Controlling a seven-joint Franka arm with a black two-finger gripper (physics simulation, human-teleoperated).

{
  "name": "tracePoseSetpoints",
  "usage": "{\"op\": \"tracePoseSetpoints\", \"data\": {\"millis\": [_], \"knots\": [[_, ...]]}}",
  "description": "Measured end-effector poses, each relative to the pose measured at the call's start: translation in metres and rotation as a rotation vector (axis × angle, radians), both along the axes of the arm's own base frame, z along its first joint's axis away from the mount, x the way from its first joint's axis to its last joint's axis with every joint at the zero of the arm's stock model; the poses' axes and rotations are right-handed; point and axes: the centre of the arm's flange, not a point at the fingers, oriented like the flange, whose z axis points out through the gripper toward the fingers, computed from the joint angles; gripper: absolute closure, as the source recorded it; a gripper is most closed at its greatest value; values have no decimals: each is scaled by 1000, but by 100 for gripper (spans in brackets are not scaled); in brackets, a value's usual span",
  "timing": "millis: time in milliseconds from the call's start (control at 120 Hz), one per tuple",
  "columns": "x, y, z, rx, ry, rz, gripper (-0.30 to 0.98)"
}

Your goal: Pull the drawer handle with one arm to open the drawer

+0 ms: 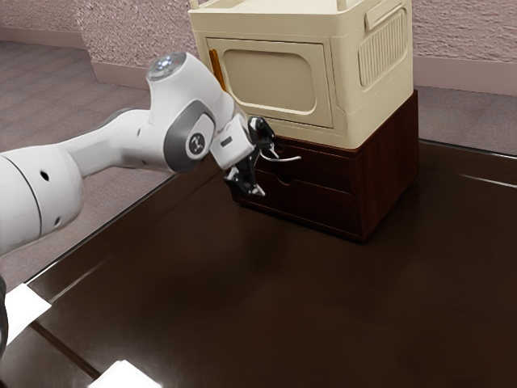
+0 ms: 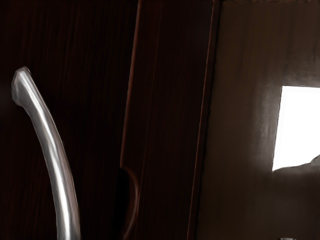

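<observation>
We find the hand [image 1: 267,171] open, its two fingers parted, at the front of the wooden unit [image 1: 388,174]. The handle [image 2: 59,165], a single curved metal bar, lies close to the fingers; we cannot confirm whether it sits between them. No grip is established.

We judge the bar rigid and smooth, hence liable to slip under light pressure. Recommended hold: mid-span, clear of both mounts, one finger on each side. We expect modest resistance from the drawer; pull straight out from the front, since a skewed pull may bind it or drag the unit.

Outward from the handle, we count two drawers: the upper drawer [image 1: 327,172], which carries the handle and appears flush, and the lower drawer [image 1: 323,208]. One notch [image 1: 283,179] marks the front below the handle.

We count one cream cabinet [image 1: 353,113] on top of the unit. The unit stands toward the far side of the worktop [image 1: 323,307], right of the arm in the exterior view.
</observation>
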Motion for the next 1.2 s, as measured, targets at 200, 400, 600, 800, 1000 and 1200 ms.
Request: {"op": "tracePoseSetpoints", "data": {"millis": [200, 400, 600, 800, 1000, 1200], "knots": [[0, 3, 5, -30, -14, 14, 29], [0, 3, 5, -47, -19, 18, 42], [-2, 3, 10, -50, -23, 20, 58], [-10, 3, 11, -44, -12, 22, 70], [-25, 1, 14, -40, 2, 28, 80], [-38, 7, 17, -30, 11, 40, 78]]}}
